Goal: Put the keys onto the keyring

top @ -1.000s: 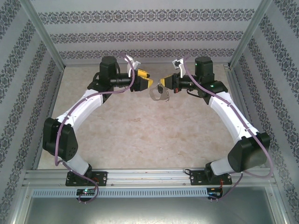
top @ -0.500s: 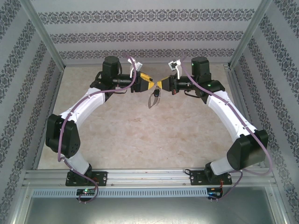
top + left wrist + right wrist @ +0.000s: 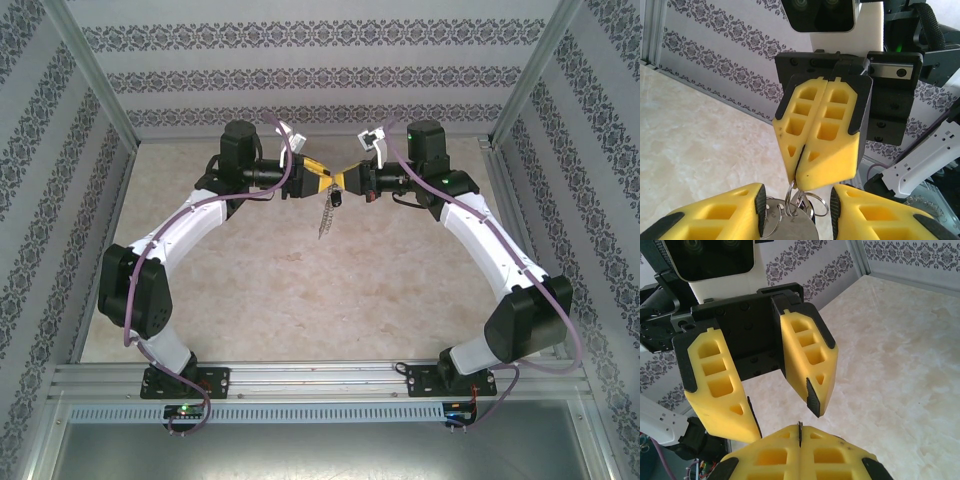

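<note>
Top view, left side: the left arm curves up from its base toward the far middle of the table (image 3: 300, 290). The left end effector (image 3: 322, 181) points right, held well above the surface.

Left wrist view: its two yellow fingers (image 3: 720, 215) stand apart, one on either side of the keyring (image 3: 790, 224). The grey metal and its small rings lie in the gap between the pads. The left pad sits just beside the rings. Contact on either side I cannot tell.

Right wrist view confirms it: the left end effector's fingers are spread, with a clear gap between them.

Centre, top view: the keyring (image 3: 323, 216) hangs down in mid-air, tilted, below the point where the two end effectors meet, and clear of the table. A small black-headed key (image 3: 337, 198) shows just right of the keyring's upper end. Whether it is threaded on a ring I cannot tell.

Right side: the right end effector (image 3: 342, 182) points left, tip to tip with the left one. In the left wrist view its yellow fingers are pressed together, pinching the top of the keyring, and the rings dangle from the tips. In its own wrist view the dark edges of the pads show in the seam between the closed fingers.
</note>
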Motion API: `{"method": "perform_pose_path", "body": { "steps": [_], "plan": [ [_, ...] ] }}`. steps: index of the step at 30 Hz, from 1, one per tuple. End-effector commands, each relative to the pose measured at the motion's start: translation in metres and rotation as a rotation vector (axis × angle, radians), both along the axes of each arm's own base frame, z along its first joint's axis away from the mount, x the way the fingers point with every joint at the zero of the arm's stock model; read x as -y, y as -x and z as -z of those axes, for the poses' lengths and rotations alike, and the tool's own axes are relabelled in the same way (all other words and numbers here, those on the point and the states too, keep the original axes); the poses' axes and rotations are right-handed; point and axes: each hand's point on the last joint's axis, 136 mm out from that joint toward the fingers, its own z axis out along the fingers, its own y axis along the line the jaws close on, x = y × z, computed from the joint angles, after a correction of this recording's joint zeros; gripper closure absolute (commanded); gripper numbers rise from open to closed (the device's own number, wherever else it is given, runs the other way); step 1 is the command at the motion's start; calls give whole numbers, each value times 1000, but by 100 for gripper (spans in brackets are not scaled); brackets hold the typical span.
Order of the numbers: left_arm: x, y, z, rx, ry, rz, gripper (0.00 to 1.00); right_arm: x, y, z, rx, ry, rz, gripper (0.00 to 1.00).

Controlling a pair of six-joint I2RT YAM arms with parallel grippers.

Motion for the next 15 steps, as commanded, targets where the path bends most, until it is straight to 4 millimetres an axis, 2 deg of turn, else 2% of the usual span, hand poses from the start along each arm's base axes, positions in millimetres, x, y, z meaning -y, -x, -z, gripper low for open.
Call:
{"method": "perform_pose_path", "body": {
  "steps": [1, 9, 15],
  "plan": [
    [5, 8, -2, 17, 18, 39, 59, -7, 1, -18, 58, -24, -30, 100],
    [9, 11, -2, 13, 20, 57, 66, -8, 1, -17, 57, -25, -30, 100],
    [9, 12, 1, 7, 18, 61, 67, -9, 1, -18, 57, -26, -33, 100]
  ]
}}
